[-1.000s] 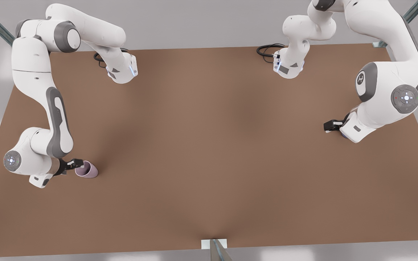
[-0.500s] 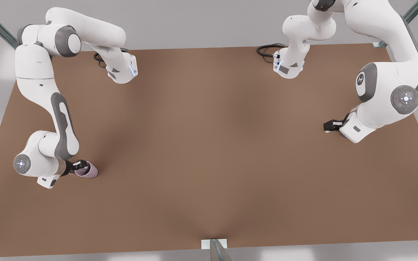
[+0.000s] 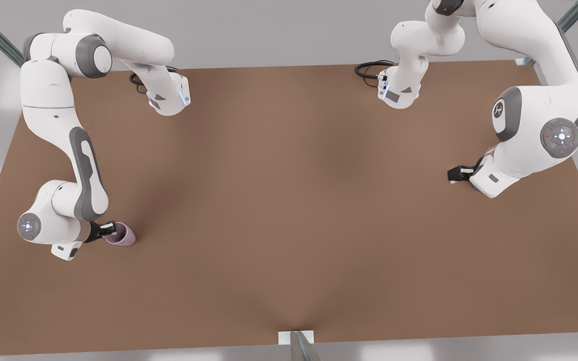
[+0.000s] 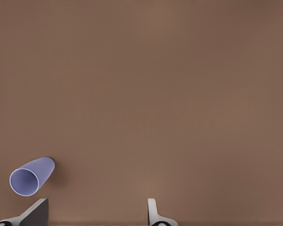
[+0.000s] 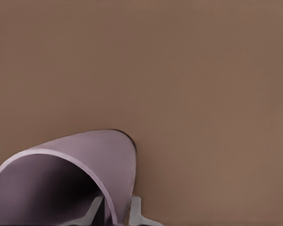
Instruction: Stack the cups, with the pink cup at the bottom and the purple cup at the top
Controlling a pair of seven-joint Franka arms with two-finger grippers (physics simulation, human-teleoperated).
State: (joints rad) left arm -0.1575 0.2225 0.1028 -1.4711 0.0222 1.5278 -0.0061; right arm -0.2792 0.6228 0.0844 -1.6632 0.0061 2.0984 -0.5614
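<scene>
The pink cup (image 3: 124,235) stands on the brown table (image 3: 289,200) near the front view's left, and up close the pink cup (image 5: 85,155) shows a dark inside. My right gripper (image 3: 110,230) is at its rim. In the right wrist view my right gripper (image 5: 115,212) is shut on the cup's wall, one finger inside and one outside. The purple cup (image 4: 32,175) stands beside my left gripper (image 4: 96,212), apart from its open fingers. In the front view my left gripper (image 3: 453,174) hangs at the right, and the arm hides the purple cup.
Both arm bases stand at the table's far edge, with black cables (image 3: 369,67) beside them. A metal post (image 3: 296,346) rises at the near edge. The wide middle of the table is bare brown surface.
My right gripper has moved onto the pink cup's rim and its fingers have narrowed on the wall. The cup stays where it was. The left arm has not moved.
</scene>
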